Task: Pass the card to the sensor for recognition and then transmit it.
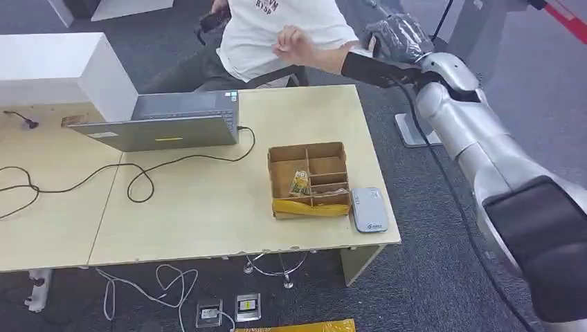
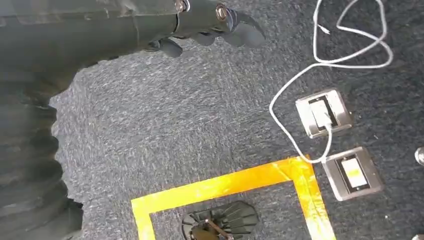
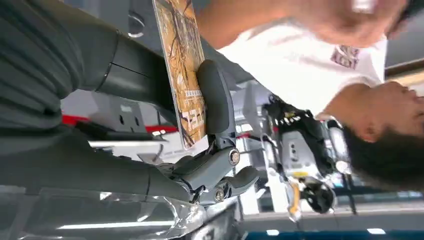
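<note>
My right arm reaches up and to the right, past the table's far corner, toward a seated person in a white T-shirt point(image 1: 277, 28). In the right wrist view my right hand point(image 3: 215, 100) pinches a printed yellow-brown card point(image 3: 182, 65) between the thumb and the fingers, held on edge. The same hand point(image 1: 394, 41) is level with the person's raised hand point(image 1: 294, 45) in the head view. The grey card sensor point(image 1: 368, 209) lies on the table's right end, far below that hand. My left hand point(image 2: 210, 25) hangs over the carpet with nothing in it.
A cardboard divider box point(image 1: 308, 180) holding small items stands beside the sensor. A grey laptop point(image 1: 166, 121), a white box point(image 1: 62, 66) and black cables are on the wooden table point(image 1: 208, 207). Floor sockets point(image 2: 325, 112), white cable and yellow tape point(image 2: 225, 185) lie on the carpet.
</note>
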Controlling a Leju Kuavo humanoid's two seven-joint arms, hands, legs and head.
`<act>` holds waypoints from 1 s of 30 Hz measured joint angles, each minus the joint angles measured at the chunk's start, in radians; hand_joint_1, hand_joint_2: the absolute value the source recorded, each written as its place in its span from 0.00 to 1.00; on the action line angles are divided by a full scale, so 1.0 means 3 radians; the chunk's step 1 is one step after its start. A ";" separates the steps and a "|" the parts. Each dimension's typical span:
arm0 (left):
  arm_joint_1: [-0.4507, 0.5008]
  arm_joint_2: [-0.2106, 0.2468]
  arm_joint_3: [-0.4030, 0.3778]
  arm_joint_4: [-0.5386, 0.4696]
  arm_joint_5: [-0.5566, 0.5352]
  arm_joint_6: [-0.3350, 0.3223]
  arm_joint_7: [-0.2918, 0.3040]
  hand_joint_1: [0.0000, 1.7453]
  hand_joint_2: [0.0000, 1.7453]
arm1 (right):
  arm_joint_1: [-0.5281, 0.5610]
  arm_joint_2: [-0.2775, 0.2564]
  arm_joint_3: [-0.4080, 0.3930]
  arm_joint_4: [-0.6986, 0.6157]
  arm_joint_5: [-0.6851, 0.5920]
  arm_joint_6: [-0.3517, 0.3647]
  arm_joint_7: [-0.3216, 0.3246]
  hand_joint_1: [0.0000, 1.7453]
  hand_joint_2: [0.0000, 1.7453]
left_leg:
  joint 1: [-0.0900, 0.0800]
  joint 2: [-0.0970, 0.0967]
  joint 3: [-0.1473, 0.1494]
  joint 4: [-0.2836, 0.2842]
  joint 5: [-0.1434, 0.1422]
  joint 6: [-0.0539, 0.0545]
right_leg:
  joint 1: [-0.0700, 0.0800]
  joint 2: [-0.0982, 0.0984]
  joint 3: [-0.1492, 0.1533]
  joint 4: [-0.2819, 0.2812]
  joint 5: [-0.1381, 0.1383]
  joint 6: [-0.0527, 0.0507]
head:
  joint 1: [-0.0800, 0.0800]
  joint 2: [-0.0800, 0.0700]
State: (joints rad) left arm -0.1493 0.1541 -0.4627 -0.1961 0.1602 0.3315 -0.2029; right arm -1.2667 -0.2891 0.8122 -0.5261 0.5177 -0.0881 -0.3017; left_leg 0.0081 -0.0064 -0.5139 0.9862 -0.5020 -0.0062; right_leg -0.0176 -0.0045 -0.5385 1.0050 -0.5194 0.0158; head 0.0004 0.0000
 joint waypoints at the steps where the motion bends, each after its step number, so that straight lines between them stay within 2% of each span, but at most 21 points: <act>1: 0.0012 -0.0001 0.0000 0.0000 0.0010 0.0004 0.0000 0.00 1.00 | 0.0057 -0.0024 -0.0007 0.0000 -0.0027 -0.0006 0.0016 1.00 1.00 | 0.0000 0.0000 -0.0001 0.0000 0.0000 0.0000 | 0.0000 0.0000 0.0000 0.0000 0.0000 0.0000 | -0.0001 0.0000; 9: 0.0046 -0.0003 -0.0001 0.0000 0.0064 0.0043 0.0001 0.00 1.00 | 0.0401 -0.0210 -0.0168 -0.0003 -0.0215 -0.0060 0.0160 1.00 1.00 | 0.0000 0.0003 0.0000 0.0004 -0.0002 0.0000 | 0.0000 0.0001 -0.0003 -0.0001 0.0000 0.0000 | -0.0002 0.0000; 15: 0.0070 -0.0032 -0.0018 0.0000 0.0069 0.0087 0.0005 0.00 1.00 | 0.1023 -0.0472 -0.0444 -0.0183 -0.0371 -0.0167 0.0291 1.00 1.00 | 0.0006 -0.0011 -0.0005 0.0005 -0.0002 0.0001 | 0.0006 -0.0013 0.0004 -0.0005 0.0000 0.0000 | 0.0001 0.0000; 19: 0.0058 -0.0034 -0.0018 0.0000 0.0095 0.0098 0.0005 0.00 1.00 | 0.1291 -0.0571 -0.0555 -0.0318 -0.0408 -0.0173 0.0390 1.00 1.00 | 0.0005 0.0000 -0.0003 0.0005 -0.0002 0.0001 | 0.0005 -0.0002 0.0002 -0.0005 0.0001 0.0001 | -0.0001 0.0000; 30: 0.0059 -0.0048 -0.0039 0.0000 0.0145 0.0101 0.0006 0.00 1.00 | 0.1699 -0.0645 -0.0744 -0.0579 -0.0407 -0.0186 0.0484 1.00 1.00 | 0.0006 -0.0001 -0.0003 0.0005 -0.0002 0.0000 | 0.0006 -0.0002 0.0002 -0.0002 0.0001 0.0001 | -0.0003 0.0000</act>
State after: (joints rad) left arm -0.1317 0.1396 -0.4746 -0.1961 0.2037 0.3616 -0.2011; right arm -0.7569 -0.4826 0.5890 -0.6999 0.3956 -0.1438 -0.1564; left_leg 0.0098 -0.0067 -0.5148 0.9878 -0.5026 -0.0061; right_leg -0.0159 -0.0051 -0.5380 1.0043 -0.5192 0.0160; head -0.0004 0.0000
